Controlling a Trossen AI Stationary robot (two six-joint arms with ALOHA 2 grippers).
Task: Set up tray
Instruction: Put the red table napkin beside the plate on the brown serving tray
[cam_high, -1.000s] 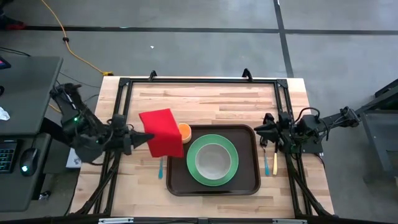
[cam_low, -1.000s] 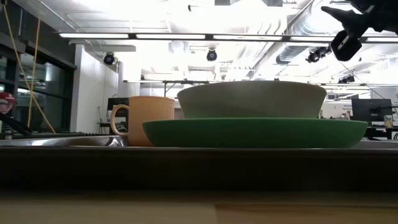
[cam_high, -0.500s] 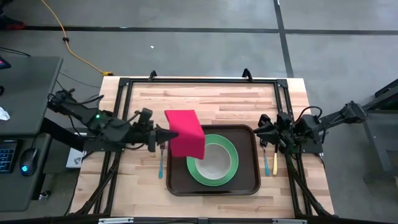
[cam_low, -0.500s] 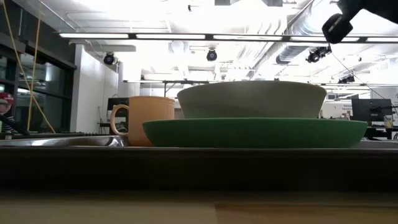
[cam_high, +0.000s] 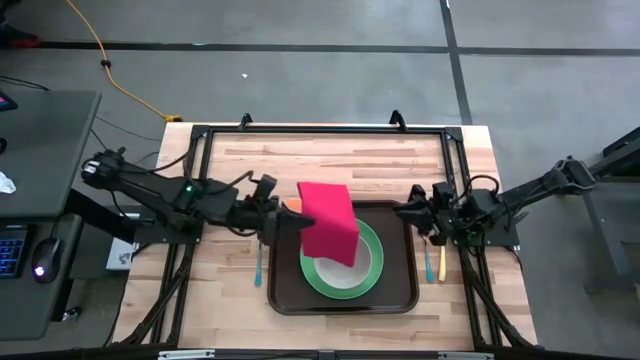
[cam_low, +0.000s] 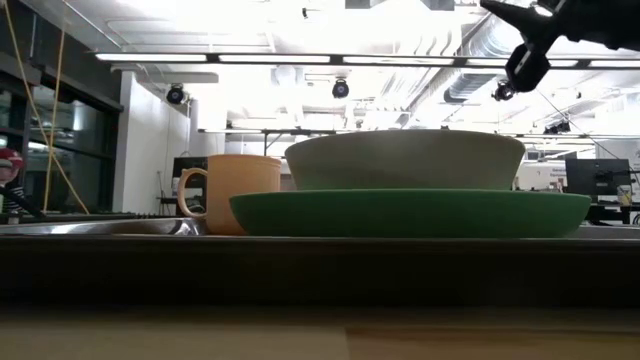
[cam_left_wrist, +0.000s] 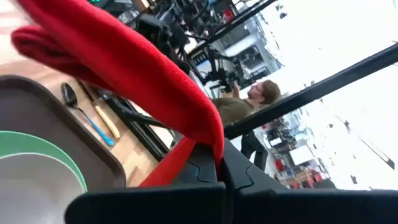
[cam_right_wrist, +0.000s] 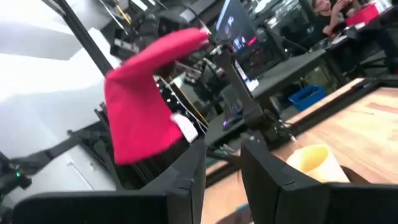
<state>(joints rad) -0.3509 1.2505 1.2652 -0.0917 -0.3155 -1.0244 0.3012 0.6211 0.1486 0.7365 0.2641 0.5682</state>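
1. Napkin in transit: my left gripper (cam_high: 283, 222) is clamped on one edge of the red napkin (cam_high: 329, 222) and carries it in the air above the tray (cam_high: 288, 300), over the back-left part of the green plate (cam_high: 372, 268) and the bowl (cam_low: 405, 160) that sits on it.

2. The tray lies flat on the table (cam_high: 340, 160), in the middle of its front half. Its long axis runs left to right across the table, from one arm toward the other, and its open face points up.

3. The step in hand, as I judge it, is bringing the napkin to its place in the setting; the plate, the bowl and the orange cup (cam_low: 230, 192) at the tray's back-left corner are already on board.

4. My right gripper (cam_high: 405, 213) waits just past the tray's right rim, above the spoon (cam_high: 428, 258) and the yellow-handled piece (cam_high: 442, 262) lying on the table there. Its fingers stand slightly apart and carry nothing.

5. Next, I expect, the napkin must come down on a bare spot of the tray or beside it, not over the bowl. That calls for lowering it flat before my left fingers part, since the cloth hangs loose and could drape over the plate.

6. The blue-handled utensil (cam_high: 258, 268) left of the tray is not yet loaded.
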